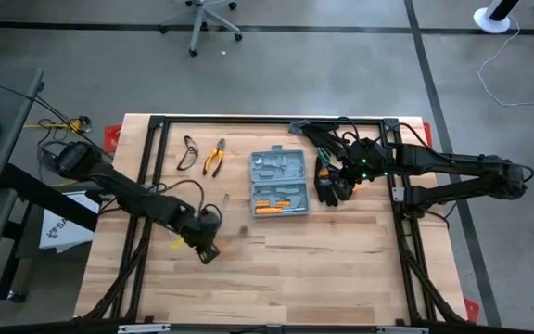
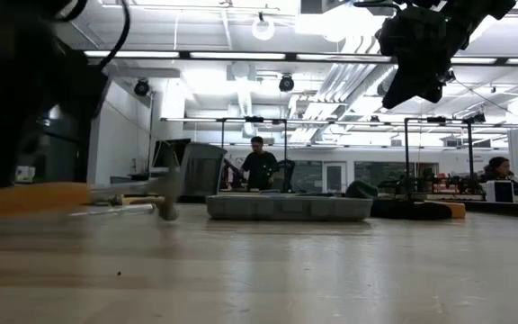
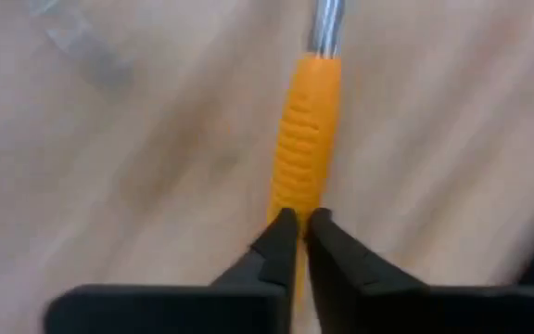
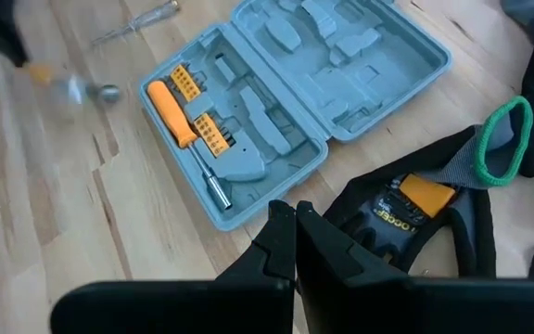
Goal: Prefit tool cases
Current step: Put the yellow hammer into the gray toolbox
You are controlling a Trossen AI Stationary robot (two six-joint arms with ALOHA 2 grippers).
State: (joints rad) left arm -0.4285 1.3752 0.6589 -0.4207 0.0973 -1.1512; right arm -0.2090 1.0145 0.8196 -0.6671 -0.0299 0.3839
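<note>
The grey-blue tool case [image 1: 279, 183] lies open and flat on the table's middle. Its near half holds an orange-handled driver [image 4: 176, 116] and bits. My left gripper [image 1: 208, 249] is at the near left of the case, shut on a hammer [image 2: 167, 193] with an orange ribbed handle [image 3: 302, 139] and a steel shaft. My right gripper [image 4: 295, 221] hovers shut and empty over the black work gloves [image 4: 406, 209] at the case's right. It hangs high in the low view [image 2: 412, 54]. My left gripper pinches the hammer's orange handle [image 3: 297, 199] between its two fingers, on the part away from the head. The fingers lie along the handle, which runs on ahead of them. The hammer lies about level, low over the table. I cannot tell whether its head touches the wood.
Safety glasses [image 1: 189, 151] and orange-handled pliers [image 1: 214, 158] lie at the case's far left, and a thin screwdriver [image 1: 225, 202] lies near it. A black frame [image 1: 248, 121] borders the table. Bare wood [image 1: 295, 278] stretches toward the near edge. People stand in the room behind.
</note>
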